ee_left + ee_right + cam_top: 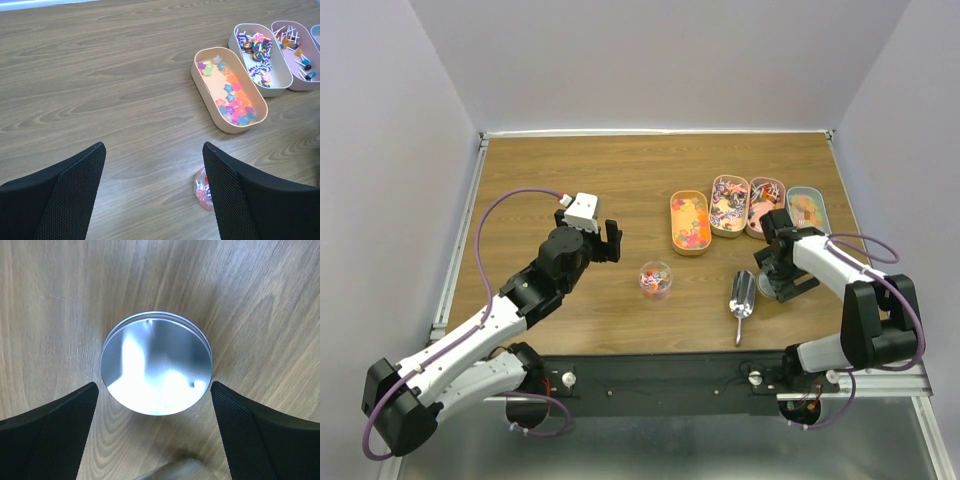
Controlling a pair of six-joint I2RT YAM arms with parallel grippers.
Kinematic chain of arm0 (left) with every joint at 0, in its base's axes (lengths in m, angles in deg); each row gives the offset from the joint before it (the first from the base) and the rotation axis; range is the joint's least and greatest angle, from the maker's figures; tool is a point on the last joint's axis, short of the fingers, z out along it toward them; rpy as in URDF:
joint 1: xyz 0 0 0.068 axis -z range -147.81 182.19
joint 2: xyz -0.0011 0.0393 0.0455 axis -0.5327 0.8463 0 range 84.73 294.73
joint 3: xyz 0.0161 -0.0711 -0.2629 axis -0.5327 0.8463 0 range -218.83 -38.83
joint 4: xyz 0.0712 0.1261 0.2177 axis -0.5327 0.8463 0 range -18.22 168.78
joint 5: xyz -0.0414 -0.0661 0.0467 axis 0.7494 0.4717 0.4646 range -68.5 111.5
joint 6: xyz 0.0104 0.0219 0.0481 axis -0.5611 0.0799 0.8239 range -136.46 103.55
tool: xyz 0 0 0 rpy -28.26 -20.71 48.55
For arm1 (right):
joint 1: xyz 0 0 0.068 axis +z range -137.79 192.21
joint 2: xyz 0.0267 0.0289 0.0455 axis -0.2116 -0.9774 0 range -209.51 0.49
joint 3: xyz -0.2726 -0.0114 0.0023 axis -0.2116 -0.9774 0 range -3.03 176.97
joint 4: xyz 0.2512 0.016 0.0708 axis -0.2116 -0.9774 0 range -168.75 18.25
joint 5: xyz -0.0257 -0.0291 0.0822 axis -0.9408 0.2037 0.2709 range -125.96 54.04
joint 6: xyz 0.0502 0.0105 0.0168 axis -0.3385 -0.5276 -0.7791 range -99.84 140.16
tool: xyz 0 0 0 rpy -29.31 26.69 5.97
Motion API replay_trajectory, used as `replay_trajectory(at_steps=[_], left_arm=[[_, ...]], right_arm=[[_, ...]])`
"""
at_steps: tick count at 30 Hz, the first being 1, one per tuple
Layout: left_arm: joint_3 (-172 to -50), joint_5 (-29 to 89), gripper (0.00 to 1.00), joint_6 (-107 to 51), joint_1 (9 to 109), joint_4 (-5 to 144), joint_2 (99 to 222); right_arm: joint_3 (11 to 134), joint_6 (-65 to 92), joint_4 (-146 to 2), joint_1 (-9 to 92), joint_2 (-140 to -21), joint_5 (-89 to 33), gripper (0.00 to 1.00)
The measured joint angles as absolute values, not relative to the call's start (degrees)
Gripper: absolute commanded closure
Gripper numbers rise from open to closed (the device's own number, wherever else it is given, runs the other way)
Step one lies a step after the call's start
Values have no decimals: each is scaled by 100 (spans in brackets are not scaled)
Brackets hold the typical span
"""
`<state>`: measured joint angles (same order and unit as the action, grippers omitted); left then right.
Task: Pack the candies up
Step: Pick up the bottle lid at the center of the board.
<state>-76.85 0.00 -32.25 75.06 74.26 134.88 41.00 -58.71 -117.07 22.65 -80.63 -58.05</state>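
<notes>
**A:** What was shown from above?

**B:** 4 oblong trays [673, 220] were lined up across the far right of the table [570, 170]. A small clear jar [656, 297] was set in front of them, and some of the candies [655, 279] were already inside it. The metal scoop [742, 298] was laid to the right of the jar, its long axis running near to far and its handle toward the near edge. The right gripper [785, 285] was held low just right of the scoop. The left gripper [607, 240] was held left of the jar, apart from it.

**A:** And from the left wrist?

**B:** The left jaws were spread wide, with nothing but bare wood between them. Only a sliver of the jar was seen, beside 1 finger. Star-shaped candies were made out in the nearest tray, a detail lost from above.

**A:** The right wrist?

**B:** A round metal lid [156, 362] was seen lying flat on the wood. It was framed by the right fingers [55, 430], which were spread wide and not touching it. From above, it was partly hidden under the gripper.

**A:** What was the next move judged to depend on?

**B:** The lid was probably meant for the jar. It lay directly under the right gripper, while the jar lay to the left of it, past the scoop and nearer the left arm.
</notes>
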Motion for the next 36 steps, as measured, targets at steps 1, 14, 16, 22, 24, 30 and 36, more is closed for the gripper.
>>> replay_trajectory(at_steps=[1,14,16,22,24,30,36], left_arm=[[-7685,0,14,-3225,7506,7426,13486],[-7685,0,14,-3225,7506,7428,13486],[-7685,0,15,-3225,7506,7428,13486],[-7685,0,15,-3225,7506,7428,13486],[-7685,0,15,-3225,7506,7428,13486],[-7685,0,15,-3220,7506,7428,13486],[-7685,0,15,-3214,7506,7428,13486]], right_arm=[[4111,-5852,-11707,2243,-8063,-5807,0],[4129,-5622,-11713,1974,-8305,-5820,0],[4170,-5589,-11713,1961,-8345,-5825,0],[4277,-5509,-11720,1959,-8463,-5827,1],[4284,-5482,-11718,1959,-8474,-5829,3],[4284,-5476,-11696,1957,-8474,-5827,14],[4290,-5469,-11711,1957,-8474,-5827,19]])
